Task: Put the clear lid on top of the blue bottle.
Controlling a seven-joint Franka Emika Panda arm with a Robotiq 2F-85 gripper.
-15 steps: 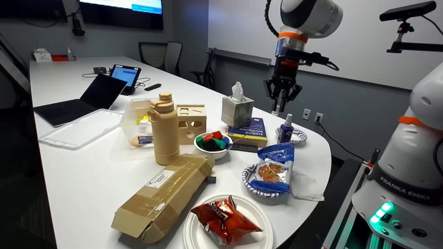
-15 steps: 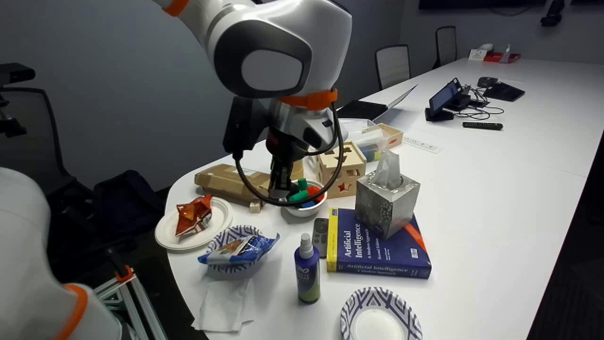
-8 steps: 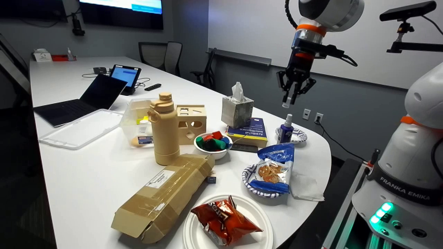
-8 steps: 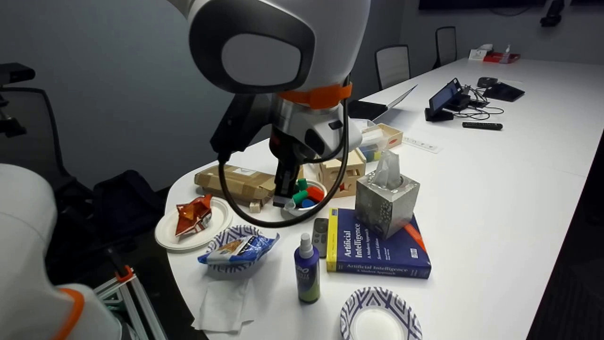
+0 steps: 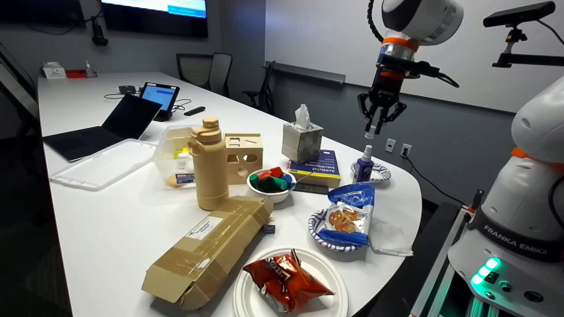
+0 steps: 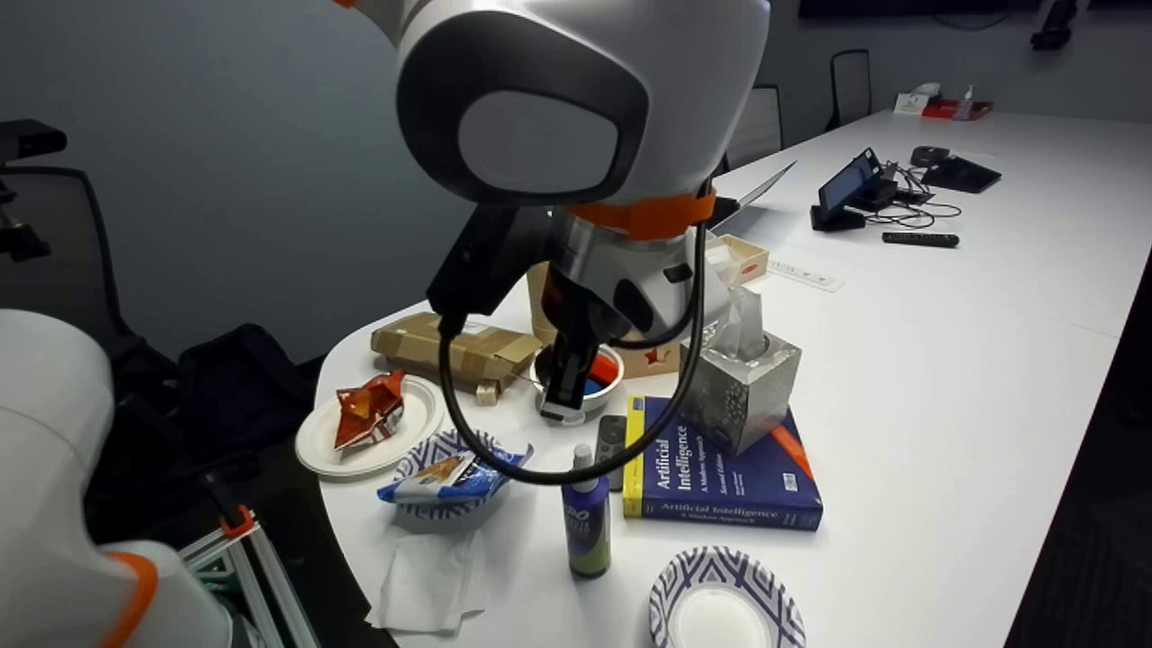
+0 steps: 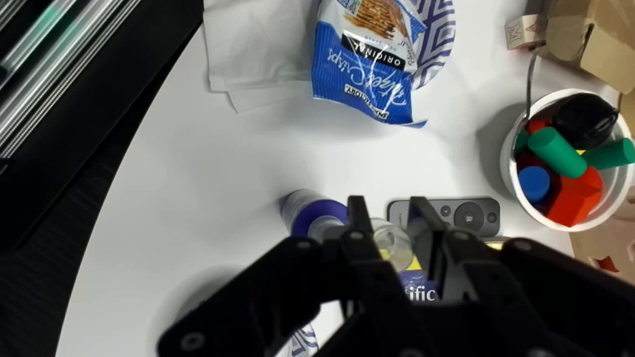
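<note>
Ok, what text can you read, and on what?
"FRANKA EMIKA": robot base
"Artificial Intelligence": book
"A Modern Approach": book
"Second Edition": book
"ORIGINAL": packet
"SNACK FACTORY": packet
"Pretzel Crisps": packet
"M": letter block
"PO": blue bottle
Too small or blurred: red bag, box label, remote, tablet, other print.

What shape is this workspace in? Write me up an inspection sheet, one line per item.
Surface: white table, rounded at one end.
Job's things: clear lid held off the blue bottle, which stands upright, nozzle uncovered.
Clutter: blue snack packet in a patterned bowl; red snack bag on a white plate; tissue box on a book; remote near the bottle; cardboard box.
Gripper: shut on the lid, above the table.
Cables: black cable loops below the robot arm, crossing in front of the bottle's upper part in an exterior view; cords by a desk screen.
Surroundings: office chairs, wall screen, whiteboard.
</note>
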